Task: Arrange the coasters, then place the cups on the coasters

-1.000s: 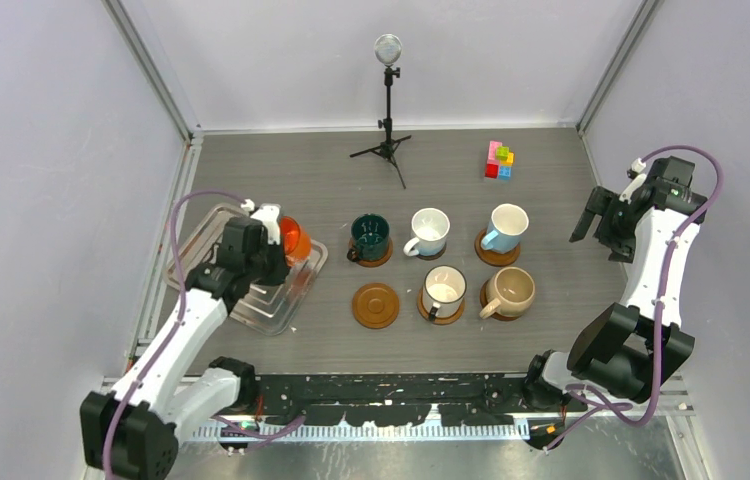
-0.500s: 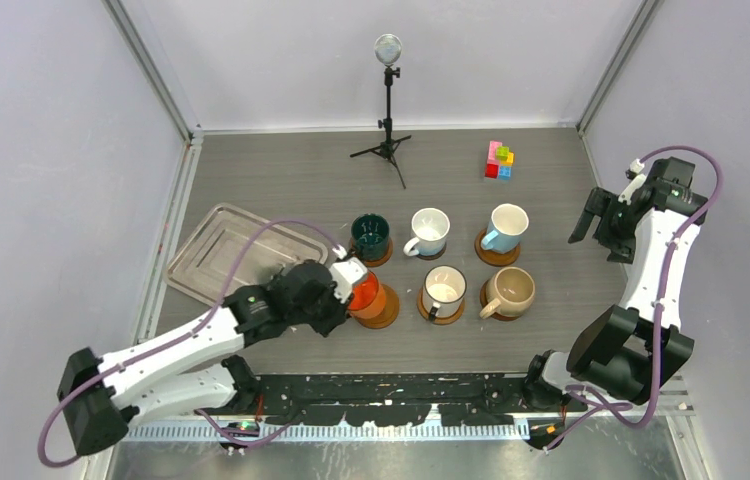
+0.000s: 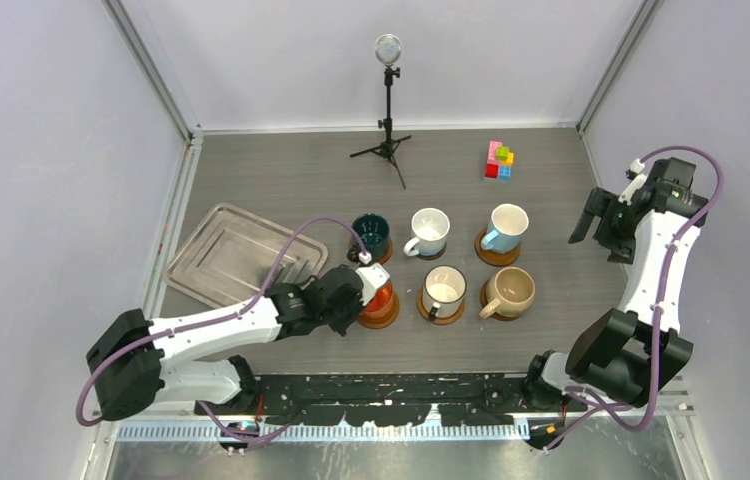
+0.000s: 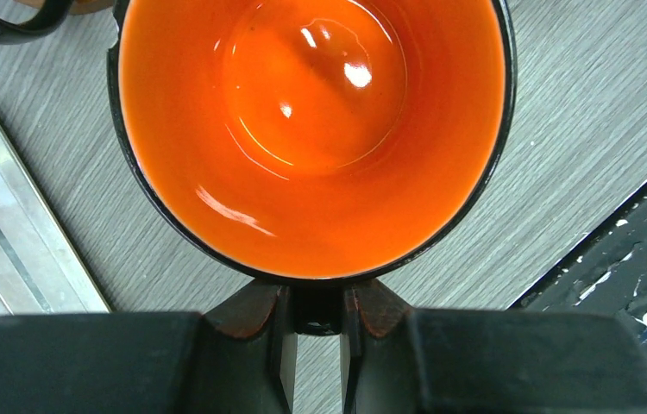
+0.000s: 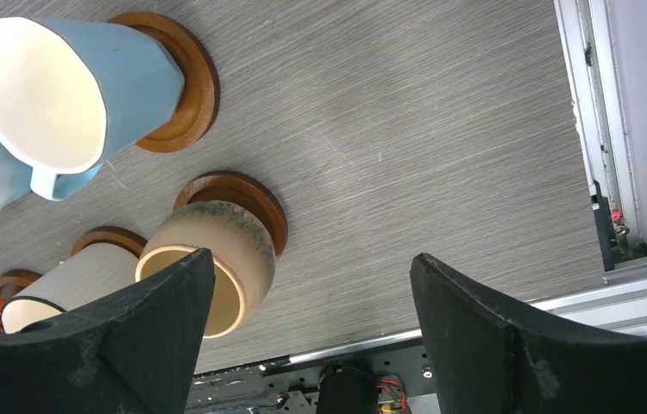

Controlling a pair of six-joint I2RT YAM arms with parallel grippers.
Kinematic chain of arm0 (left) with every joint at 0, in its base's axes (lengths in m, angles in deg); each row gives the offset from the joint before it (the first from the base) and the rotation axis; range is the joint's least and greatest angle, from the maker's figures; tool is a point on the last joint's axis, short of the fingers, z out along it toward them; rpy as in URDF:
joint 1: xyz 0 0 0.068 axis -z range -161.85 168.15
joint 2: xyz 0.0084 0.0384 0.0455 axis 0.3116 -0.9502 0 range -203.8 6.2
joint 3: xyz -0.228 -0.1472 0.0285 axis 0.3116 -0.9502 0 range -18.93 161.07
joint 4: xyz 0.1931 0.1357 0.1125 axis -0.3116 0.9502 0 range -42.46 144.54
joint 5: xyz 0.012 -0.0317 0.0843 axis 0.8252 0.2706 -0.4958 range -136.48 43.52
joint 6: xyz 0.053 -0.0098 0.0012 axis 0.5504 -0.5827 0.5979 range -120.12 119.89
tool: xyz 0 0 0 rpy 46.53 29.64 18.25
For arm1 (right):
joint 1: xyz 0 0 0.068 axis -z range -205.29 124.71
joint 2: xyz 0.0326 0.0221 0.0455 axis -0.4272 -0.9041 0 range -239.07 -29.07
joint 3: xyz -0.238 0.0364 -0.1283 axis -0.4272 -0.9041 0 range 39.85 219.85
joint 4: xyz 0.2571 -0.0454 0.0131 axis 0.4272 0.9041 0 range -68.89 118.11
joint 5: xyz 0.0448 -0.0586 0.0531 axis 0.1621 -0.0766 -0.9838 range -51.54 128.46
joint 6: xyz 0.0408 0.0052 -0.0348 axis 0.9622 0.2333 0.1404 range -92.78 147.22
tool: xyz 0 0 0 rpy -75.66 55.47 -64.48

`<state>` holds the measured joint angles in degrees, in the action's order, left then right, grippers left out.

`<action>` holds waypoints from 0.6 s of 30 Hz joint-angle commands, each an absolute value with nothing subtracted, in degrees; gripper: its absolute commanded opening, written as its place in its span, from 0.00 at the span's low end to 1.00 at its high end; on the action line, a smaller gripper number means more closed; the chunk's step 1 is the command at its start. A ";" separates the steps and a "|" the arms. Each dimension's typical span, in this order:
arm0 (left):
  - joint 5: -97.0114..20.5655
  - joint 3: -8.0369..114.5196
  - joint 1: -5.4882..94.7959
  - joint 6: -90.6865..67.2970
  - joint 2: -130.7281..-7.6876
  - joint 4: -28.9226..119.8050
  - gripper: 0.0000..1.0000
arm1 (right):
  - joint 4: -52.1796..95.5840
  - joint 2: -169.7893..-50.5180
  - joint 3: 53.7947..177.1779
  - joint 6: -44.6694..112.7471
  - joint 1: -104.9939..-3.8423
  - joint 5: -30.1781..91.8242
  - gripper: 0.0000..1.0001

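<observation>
1. From above, we spot the orange cup (image 3: 379, 296), glossy and bright, over the near-left coaster (image 3: 385, 319) in the front row, just beside the white dark-rimmed cup (image 3: 444, 287). We cannot tell whether it touches the disc. The left gripper (image 3: 365, 288) sits at its left side, clenched on it.
2. Over on the right, the right gripper (image 3: 599, 222) hangs spread wide and holds nothing, apart from the light blue cup (image 3: 505, 226) and the beige cup (image 3: 511, 289).
3. Through the left wrist camera, the orange cup fills our picture, with a shiny orange inside and a thin dark rim. Its dark handle (image 4: 317, 321) is pinched between the left fingers (image 4: 260, 319) at the bottom edge. A silver tray (image 4: 9, 241) shows at the left.
4. Through the right wrist camera, the right fingers (image 5: 156, 328) stand far apart. The beige cup and the light blue cup each rest on a brown disc.
</observation>
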<state>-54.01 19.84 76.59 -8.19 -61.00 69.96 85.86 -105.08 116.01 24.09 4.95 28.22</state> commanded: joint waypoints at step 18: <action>-57.10 26.66 78.50 -11.60 -66.66 70.01 0.16 | 86.26 -101.94 117.03 20.54 5.21 25.05 0.88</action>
<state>-56.53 23.22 78.05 -10.36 -67.45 71.47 85.90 -104.73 116.01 23.04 4.95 26.78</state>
